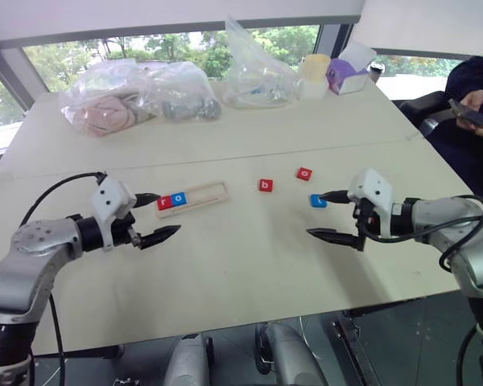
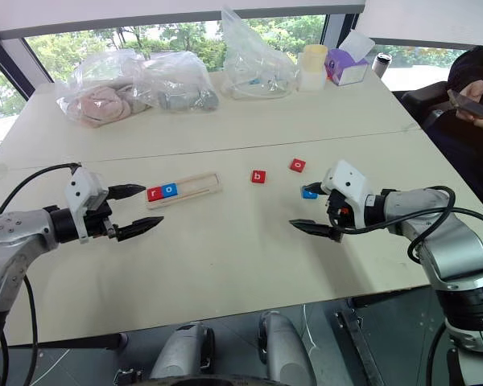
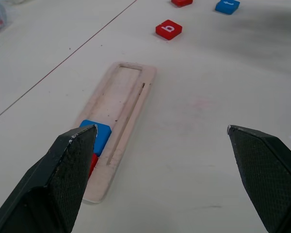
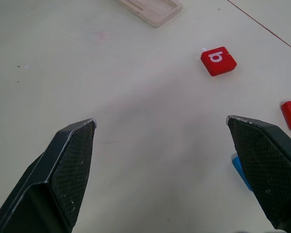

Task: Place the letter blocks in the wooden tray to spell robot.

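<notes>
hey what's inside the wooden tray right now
Two letter blocks sit at one end of the wooden tray: a red r block and a blue o block beside it. The remaining slots are bare wood. Nothing covers the tray.

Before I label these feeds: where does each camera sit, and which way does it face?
Left eye: head, looking down at the table; both arms show.
Right eye: same scene; tray also shows.
Left wrist: along its open fingers at the tray.
Right wrist: along its open fingers at the b block.
Both wrist views share the b block and tray.
</notes>
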`<state>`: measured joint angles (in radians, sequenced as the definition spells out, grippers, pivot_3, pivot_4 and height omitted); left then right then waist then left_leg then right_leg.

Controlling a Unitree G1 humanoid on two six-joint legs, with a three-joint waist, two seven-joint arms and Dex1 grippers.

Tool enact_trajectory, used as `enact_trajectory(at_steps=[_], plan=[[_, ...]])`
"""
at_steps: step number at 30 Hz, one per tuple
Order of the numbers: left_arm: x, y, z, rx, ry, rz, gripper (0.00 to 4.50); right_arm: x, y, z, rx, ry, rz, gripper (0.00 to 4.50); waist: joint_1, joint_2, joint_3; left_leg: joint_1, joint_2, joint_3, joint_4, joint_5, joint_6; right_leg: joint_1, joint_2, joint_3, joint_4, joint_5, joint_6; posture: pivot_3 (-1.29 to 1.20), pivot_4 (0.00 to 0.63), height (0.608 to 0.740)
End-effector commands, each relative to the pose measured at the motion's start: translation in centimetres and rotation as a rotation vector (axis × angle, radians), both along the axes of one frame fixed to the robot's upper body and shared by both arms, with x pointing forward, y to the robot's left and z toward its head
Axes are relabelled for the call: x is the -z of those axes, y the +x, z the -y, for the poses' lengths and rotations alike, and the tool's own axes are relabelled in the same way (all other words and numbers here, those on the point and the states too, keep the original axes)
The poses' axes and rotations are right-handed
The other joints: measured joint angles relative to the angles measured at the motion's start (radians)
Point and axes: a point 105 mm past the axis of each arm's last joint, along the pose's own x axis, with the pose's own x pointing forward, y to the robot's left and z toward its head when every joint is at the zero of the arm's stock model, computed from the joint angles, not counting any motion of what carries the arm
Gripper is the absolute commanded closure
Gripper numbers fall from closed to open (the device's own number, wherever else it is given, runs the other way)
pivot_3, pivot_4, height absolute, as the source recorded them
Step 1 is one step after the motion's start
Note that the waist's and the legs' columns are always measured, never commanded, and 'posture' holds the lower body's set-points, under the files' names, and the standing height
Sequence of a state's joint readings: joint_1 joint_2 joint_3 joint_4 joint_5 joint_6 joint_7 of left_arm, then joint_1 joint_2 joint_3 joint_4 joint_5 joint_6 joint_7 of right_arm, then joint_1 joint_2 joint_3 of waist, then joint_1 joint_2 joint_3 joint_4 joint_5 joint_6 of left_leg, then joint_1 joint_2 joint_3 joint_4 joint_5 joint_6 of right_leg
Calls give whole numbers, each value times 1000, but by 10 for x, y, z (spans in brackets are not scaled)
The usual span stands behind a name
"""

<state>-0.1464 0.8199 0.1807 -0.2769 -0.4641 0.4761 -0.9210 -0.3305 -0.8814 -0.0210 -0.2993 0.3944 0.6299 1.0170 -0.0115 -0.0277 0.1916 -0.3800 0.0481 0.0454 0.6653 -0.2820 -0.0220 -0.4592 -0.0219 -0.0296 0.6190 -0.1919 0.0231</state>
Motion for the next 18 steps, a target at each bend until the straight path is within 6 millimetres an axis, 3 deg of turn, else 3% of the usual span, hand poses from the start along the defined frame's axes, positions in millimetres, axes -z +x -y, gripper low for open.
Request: enact_trajectory(at_steps=[1,10,18], plan=[[-15,1,-3,5,15,60,0,-12,2,-3,-12,4,56,59,0,0,0,0,0,0,0,0,0,0,0,0,0,0,0,0,150,740],[-23,8,-4,6,6,57,0,-11,3,-5,-4,5,65,59,0,0,0,0,0,0,0,0,0,0,0,0,0,0,0,0,150,740],[-24,29,-20,18,44,61,0,-9,4,-11,-12,10,69,59,1,0,0,0,0,0,0,0,0,0,0,0,1,0,0,0,150,740]])
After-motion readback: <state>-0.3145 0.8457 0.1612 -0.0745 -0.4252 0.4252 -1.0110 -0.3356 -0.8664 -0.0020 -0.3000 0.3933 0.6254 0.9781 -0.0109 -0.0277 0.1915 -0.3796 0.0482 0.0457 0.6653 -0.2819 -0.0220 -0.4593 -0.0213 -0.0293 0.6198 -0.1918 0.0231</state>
